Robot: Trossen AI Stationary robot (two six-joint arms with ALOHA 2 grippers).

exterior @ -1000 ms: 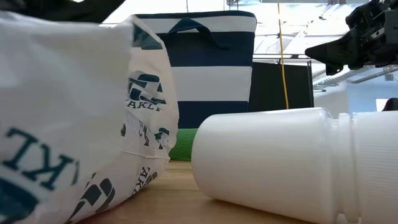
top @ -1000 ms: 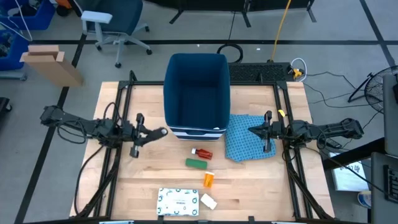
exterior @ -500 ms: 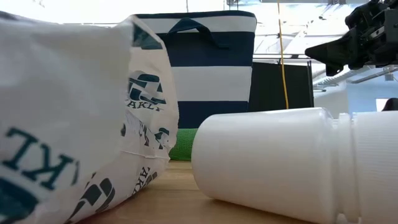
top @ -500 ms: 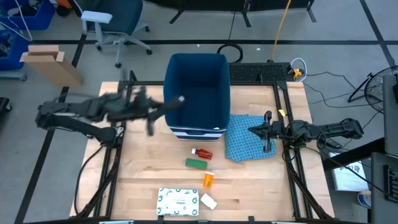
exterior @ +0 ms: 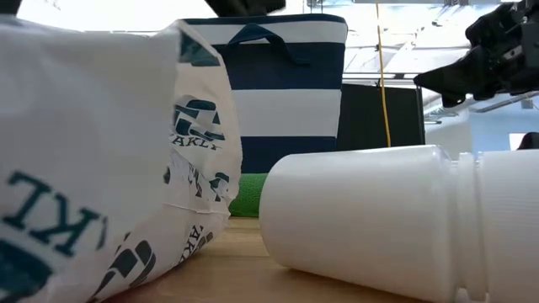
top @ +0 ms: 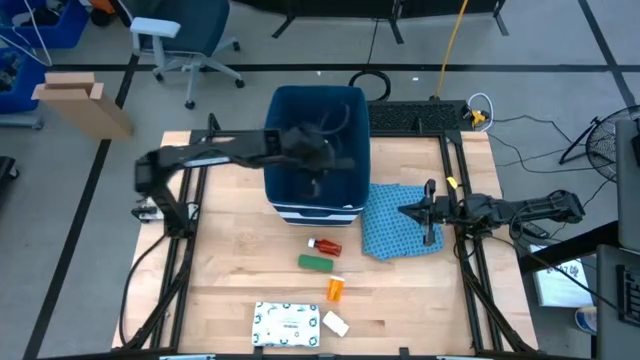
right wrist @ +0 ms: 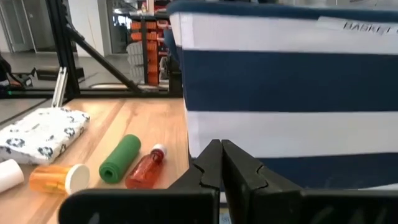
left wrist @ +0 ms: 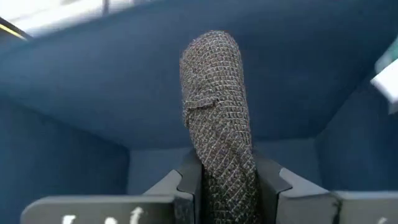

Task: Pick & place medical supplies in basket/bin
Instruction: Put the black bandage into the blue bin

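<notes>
Wooden tabletop fills mid-frame; above the basket [top: 316, 150] at upper centre, the left gripper [left wrist: 219, 180] pinches a soft, light woven roll [left wrist: 214, 106] by its lower end, probably squashy

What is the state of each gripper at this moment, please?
Left gripper: shut on a grey bandage roll, over the basket.
Right gripper: shut, empty, above the blue cloth.
</notes>
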